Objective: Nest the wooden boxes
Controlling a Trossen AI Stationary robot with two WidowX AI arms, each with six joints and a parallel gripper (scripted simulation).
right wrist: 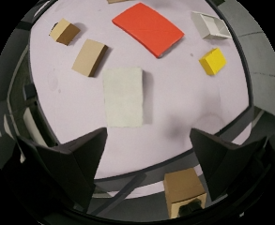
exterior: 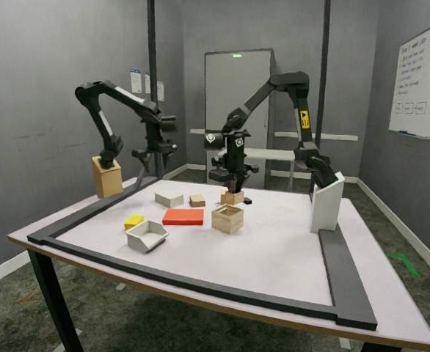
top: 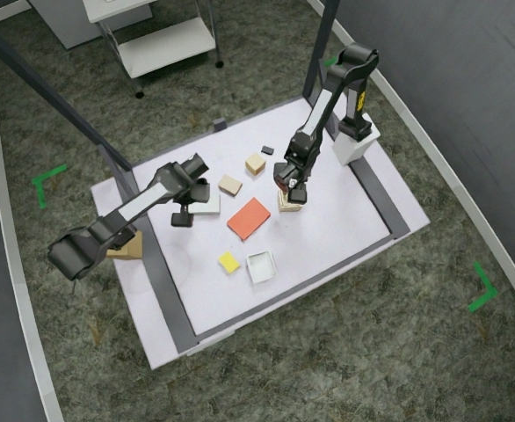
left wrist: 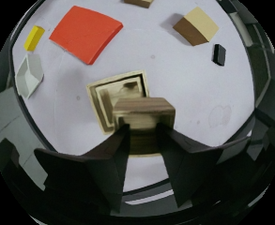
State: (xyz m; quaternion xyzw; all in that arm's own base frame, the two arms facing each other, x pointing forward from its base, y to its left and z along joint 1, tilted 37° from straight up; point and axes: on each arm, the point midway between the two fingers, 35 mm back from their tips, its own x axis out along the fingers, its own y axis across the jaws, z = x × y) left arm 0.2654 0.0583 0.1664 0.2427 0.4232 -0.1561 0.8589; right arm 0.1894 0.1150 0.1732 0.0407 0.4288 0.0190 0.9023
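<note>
My left gripper (top: pixel 293 192) is spread open inside a small open wooden box (left wrist: pixel 144 112) and holds it just above a larger open wooden box (top: pixel 289 202) that stands upright on the table. The pair also shows in the exterior view, with the small box (exterior: pixel 233 197) over the larger one (exterior: pixel 227 218). Two more tan wooden boxes, a cube (top: pixel 255 163) and a flatter one (top: pixel 229 185), lie apart further back. My right gripper (top: pixel 183 219) is open and empty, high above a flat white box (right wrist: pixel 124 97).
A flat red block (top: pixel 249 218), a yellow block (top: pixel 228 262) and an open white tray (top: pixel 261 266) lie in the middle and front. A small black piece (top: pixel 267 149) lies at the back. A dark raised border (exterior: pixel 344 273) frames the mat.
</note>
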